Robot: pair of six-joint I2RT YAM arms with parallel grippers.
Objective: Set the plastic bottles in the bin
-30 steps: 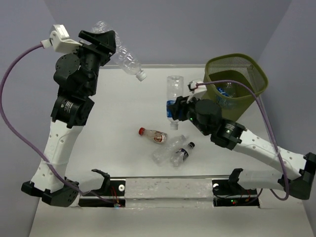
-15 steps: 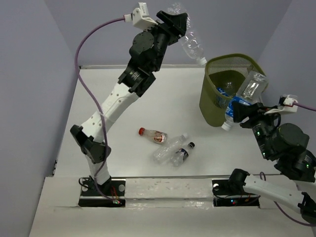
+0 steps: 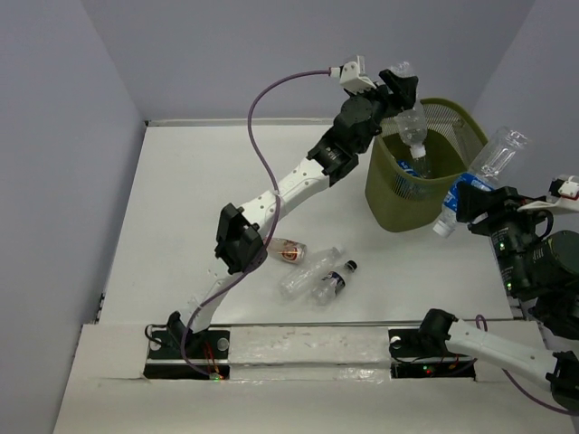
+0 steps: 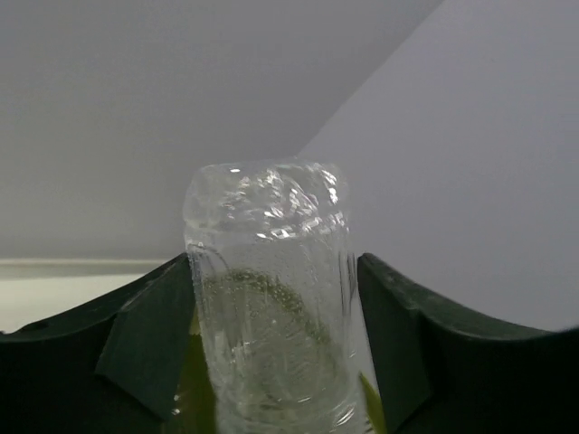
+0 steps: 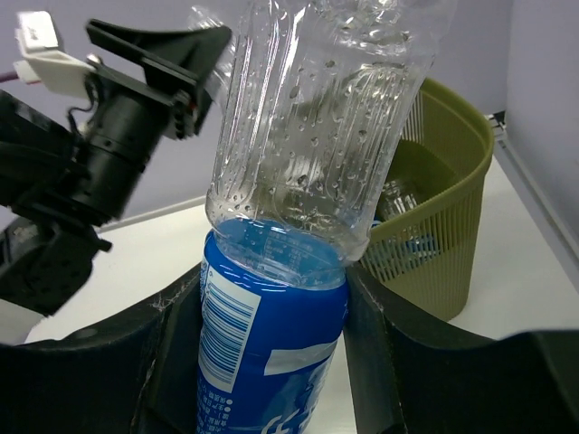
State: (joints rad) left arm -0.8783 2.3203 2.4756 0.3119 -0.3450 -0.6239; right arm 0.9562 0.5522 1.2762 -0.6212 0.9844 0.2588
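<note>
Standing by the table [image 3: 181,226]: the whole left half is open, and the bin [image 3: 384,194] sits back in the far right corner, close to the right edge. Three loose ones lie bunched near the front middle – a red-capped bottle [image 3: 282,249], a label-less bottle [image 3: 308,271] and a dark-capped bottle [image 3: 335,280] touching it.

The left arm stretches right across to the bin, and the left gripper [image 3: 401,90] has a bare bottle [image 3: 412,131] neck-down over the opening. Its fingers sit tight along both sides, but I can't tell if they're actually squeezing.

The right gripper [image 3: 472,201] is clamped on a blue-label bottle [image 3: 484,167], tilted cap-down just outside the bin's right rim (out over the table).

Inside the bin: at least a couple of binned bottles [image 3: 418,167], one with blue on it.

The right wrist view shows the mesh wall and a clear bottle behind it – the left wrist view only gives the bare bottle's base with green showing through it.
</note>
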